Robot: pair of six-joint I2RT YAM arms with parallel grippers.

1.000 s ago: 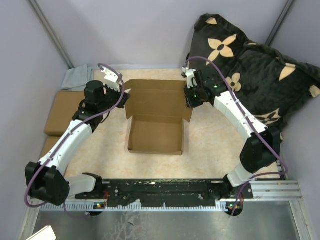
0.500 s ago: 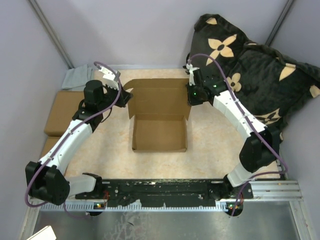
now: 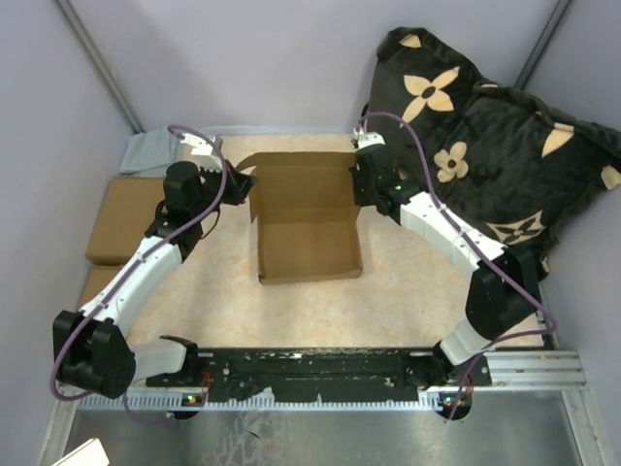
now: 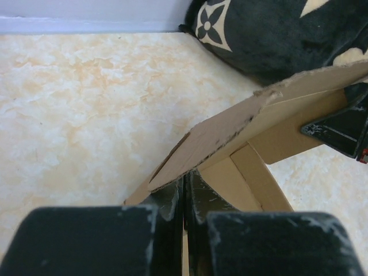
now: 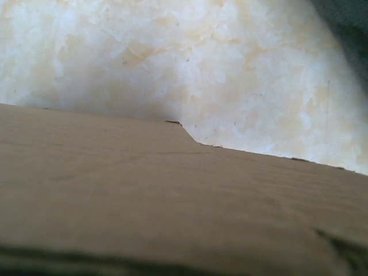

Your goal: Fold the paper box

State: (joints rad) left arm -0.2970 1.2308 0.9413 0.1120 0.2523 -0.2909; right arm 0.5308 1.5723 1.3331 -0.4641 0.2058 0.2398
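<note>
The paper box is a plain brown mailer lying open in the middle of the table, with its lid raised at the far side. My left gripper is shut, empty, at the lid's left side flap. In the left wrist view the thin flap lies over the tips of the closed fingers of that gripper. My right gripper is at the lid's right edge. In the right wrist view, cardboard fills the lower frame and hides the fingers.
A black pillow with tan flowers lies at the back right, close to the right arm. Two brown cardboard blocks and a grey cloth are at the left. Grey walls enclose the table. The arms' base rail runs along the front.
The right gripper has moved slightly inward toward the lid's side. The lid now looks narrower and more upright. The box's front edge has slid a little away from the arm bases.
</note>
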